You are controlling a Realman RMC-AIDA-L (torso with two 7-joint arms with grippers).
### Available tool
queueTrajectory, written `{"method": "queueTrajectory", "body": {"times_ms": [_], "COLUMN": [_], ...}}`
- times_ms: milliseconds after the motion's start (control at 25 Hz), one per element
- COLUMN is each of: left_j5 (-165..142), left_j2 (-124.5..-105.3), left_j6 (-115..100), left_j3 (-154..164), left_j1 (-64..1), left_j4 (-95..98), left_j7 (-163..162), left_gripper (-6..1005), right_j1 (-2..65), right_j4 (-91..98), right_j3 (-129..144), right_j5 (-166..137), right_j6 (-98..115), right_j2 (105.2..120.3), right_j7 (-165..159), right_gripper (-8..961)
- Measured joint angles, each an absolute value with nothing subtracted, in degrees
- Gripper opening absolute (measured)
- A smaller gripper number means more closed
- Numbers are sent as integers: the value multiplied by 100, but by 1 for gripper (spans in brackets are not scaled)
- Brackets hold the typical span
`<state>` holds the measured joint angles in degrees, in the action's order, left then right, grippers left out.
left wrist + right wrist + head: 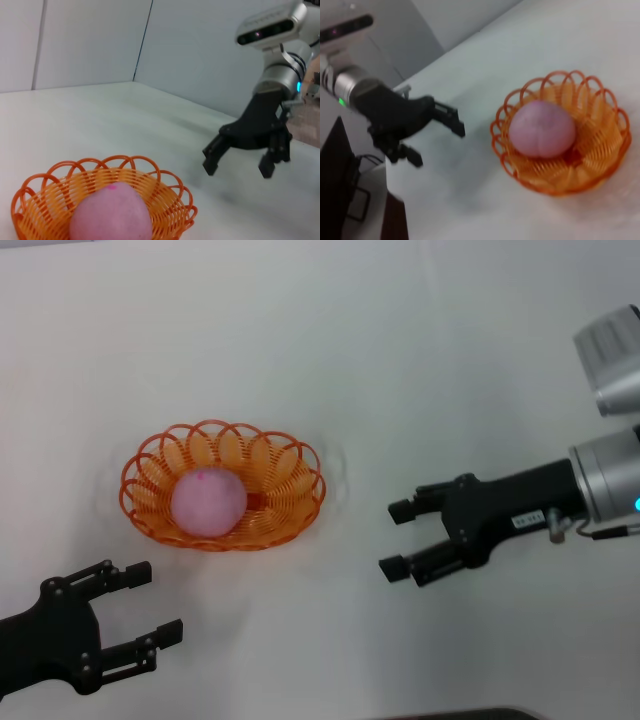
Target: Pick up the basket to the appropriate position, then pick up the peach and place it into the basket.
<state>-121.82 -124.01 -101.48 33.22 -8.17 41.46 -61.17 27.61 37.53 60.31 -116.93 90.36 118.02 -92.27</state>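
Note:
The orange openwork basket (290,472) (165,192) (600,165) rests on the white table, left of centre. Inside it lies the pink peach (208,502) (111,216) (542,129), toward the basket's left half. My left gripper (148,605) (440,137) hovers open near the front left, below the basket and apart from it. On the right, my right gripper (395,538) (239,162) stands open too, its fingers pointing at the basket with a gap of bare table between. Neither gripper holds anything.
White table (400,360) all around. A dark edge (460,713) shows at the front of the table. Grey wall panels (90,40) stand behind the table in the left wrist view.

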Motion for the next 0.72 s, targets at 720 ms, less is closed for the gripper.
{"method": "queueTrajectory", "body": {"times_ms": [720], "left_j5": [-12178], "left_j2": [-12401], "left_j6": [-10379], "left_j3": [3258], "left_j1": [-842], "left_j4": [4137], "left_j7": [-6165], "left_gripper": [779], "right_j1": [2195], "right_j4": [3237], "right_j3": [5484], "right_j5": [-11735], "right_j6": [8786], "right_j2": [11948], "right_j7": [-6936], "right_gripper": [956]}}
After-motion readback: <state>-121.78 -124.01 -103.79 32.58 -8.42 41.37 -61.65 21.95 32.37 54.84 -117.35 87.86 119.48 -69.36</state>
